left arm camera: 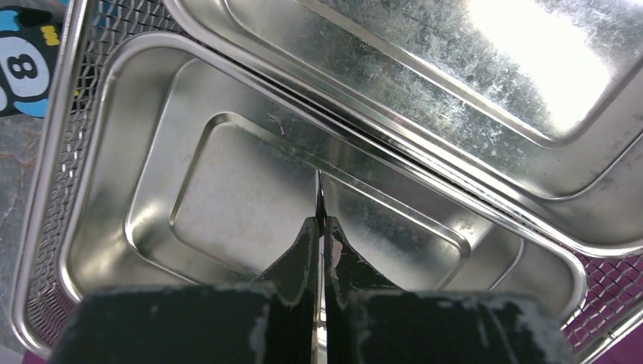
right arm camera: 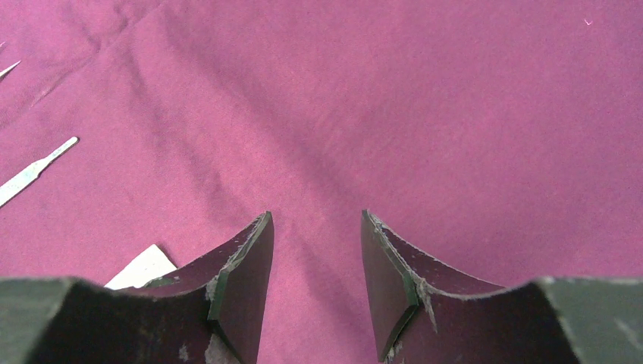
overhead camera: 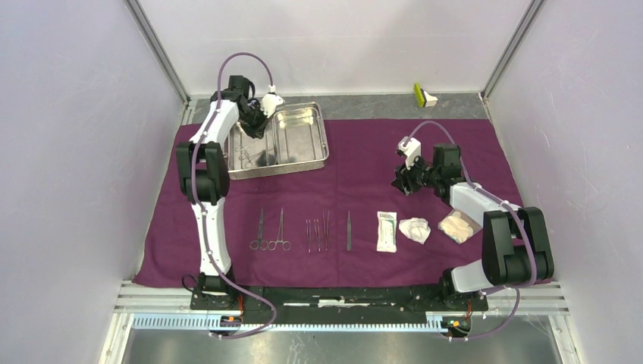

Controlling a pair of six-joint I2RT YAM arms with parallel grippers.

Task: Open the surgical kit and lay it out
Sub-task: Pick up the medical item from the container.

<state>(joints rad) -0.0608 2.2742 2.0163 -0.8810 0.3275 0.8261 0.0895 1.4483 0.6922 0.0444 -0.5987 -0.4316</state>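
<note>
I see a tray (left arm camera: 227,205) of shiny metal, smooth with tiny scratches. The thin tool (left arm camera: 318,189) pinched in my left gripper (left arm camera: 320,224) is metal too. Its fingers (left arm camera: 299,262) are dull black and scuffed. The cloth (right arm camera: 394,106) looks soft, dull and creased.

Robotics lab test booth. Plain pale wall panels (overhead camera: 68,152), held in bare aluminium posts (overhead camera: 155,49), close in a large purple cloth (overhead camera: 364,174) on its left, far and right sides. Just in front of the cloth's near edge, a left arm (overhead camera: 206,220) and a right arm (overhead camera: 474,201), white and black with looping cables, are bolted beside a slotted aluminium rail (overhead camera: 334,322).
</note>
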